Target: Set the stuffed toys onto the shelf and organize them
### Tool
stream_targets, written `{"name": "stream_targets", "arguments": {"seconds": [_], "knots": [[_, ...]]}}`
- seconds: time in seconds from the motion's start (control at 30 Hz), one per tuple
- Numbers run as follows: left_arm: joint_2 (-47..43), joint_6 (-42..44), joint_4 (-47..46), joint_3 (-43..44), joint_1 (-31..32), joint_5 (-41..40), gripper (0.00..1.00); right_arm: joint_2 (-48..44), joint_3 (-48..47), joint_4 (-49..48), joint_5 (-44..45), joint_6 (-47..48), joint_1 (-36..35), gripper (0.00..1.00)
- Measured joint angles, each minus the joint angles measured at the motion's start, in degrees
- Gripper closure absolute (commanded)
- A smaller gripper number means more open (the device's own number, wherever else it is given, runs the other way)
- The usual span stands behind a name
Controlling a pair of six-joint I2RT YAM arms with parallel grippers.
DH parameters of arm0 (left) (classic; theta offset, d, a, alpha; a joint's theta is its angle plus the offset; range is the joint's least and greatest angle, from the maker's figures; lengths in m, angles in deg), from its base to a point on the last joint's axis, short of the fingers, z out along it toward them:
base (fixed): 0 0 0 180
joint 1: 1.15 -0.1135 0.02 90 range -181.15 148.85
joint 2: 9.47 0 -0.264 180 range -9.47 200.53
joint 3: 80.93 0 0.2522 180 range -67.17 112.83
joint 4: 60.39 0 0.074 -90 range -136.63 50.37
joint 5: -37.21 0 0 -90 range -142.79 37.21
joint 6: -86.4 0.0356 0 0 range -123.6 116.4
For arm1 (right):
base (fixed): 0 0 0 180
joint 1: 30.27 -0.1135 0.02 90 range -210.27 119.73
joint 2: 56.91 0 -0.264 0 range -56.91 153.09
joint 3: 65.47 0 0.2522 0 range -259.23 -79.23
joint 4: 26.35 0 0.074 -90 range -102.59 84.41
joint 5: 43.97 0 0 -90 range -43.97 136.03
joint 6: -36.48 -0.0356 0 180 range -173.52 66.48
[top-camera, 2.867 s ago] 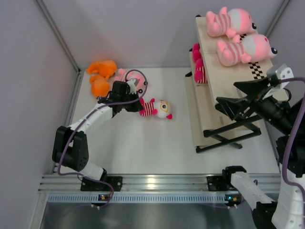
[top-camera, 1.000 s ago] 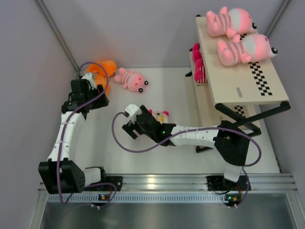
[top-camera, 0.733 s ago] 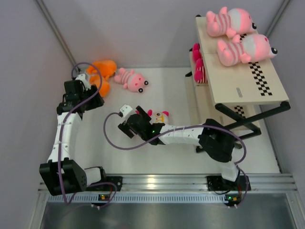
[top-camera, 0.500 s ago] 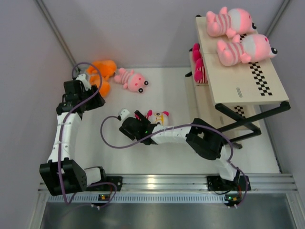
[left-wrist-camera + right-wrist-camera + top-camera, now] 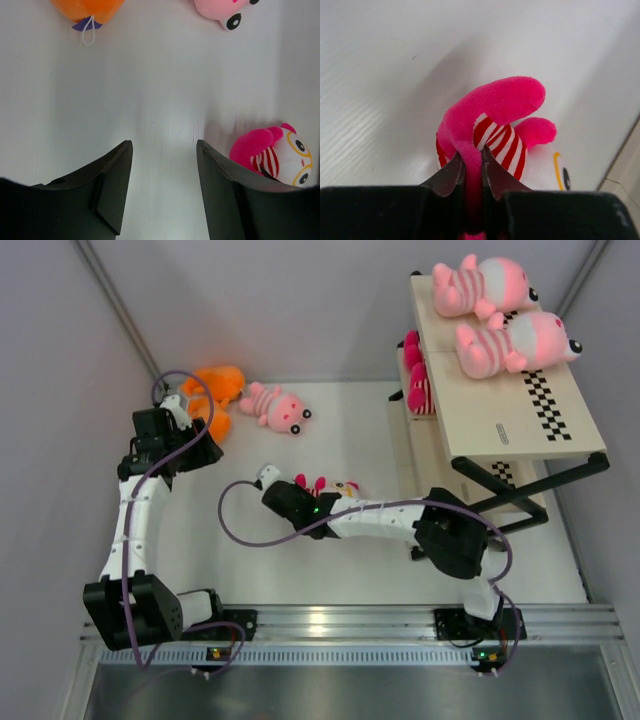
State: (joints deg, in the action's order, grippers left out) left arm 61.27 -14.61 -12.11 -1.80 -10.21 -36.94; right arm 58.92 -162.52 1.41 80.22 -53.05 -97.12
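Pinching hot-pink toy [image 5: 495, 102]: right claw [image 5: 472, 161], close-up.

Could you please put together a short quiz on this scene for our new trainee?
1. True or false: the right gripper is shut on a limb of the hot-pink plush toy with a red-and-white striped body.
2. How many big pale-pink striped plush toys lie on the top board of the tiered light-wood shelf with a black metal frame? A: one. B: two. C: four.
3. Fill in the gap: the left gripper holds nothing, and its jaws are ____.

Key: 1 true; 2 B; 3 open.
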Motion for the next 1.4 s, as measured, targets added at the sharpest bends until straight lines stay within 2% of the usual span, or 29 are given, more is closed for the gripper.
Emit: {"name": "stream_targets", "arguments": {"seconds": [0.17,0.3,0.47,0.67,0.8,1.17,1.4], "knots": [[0.00,0.00,0.00,0.00,-0.07,0.92,0.41,-12.00,-1.27,10.62,-1.36,5.33,-0.07,1.00],[0.00,0.00,0.00,0.00,-0.11,1.38,0.41,-20.26,-9.18,19.78,-1.03,9.05,-0.28,1.00],[-0.02,0.00,0.00,0.00,-0.20,1.57,0.41,-24.65,-17.73,29.20,1.01,10.80,-0.72,1.00],[-0.35,0.00,0.04,0.00,-0.28,2.08,0.41,-25.16,-16.63,38.10,6.25,13.53,-0.48,1.00],[-0.68,0.00,0.02,0.00,-0.28,2.58,0.41,-27.61,-13.64,40.35,5.75,16.09,1.86,0.99],[-0.87,0.00,0.04,0.00,-0.33,2.80,0.41,-42.14,-6.88,41.59,0.83,19.45,14.91,0.94],[-0.87,-0.02,0.04,0.00,-0.52,2.95,0.41,-44.72,-1.51,41.86,-0.11,21.94,16.52,0.91]]}}
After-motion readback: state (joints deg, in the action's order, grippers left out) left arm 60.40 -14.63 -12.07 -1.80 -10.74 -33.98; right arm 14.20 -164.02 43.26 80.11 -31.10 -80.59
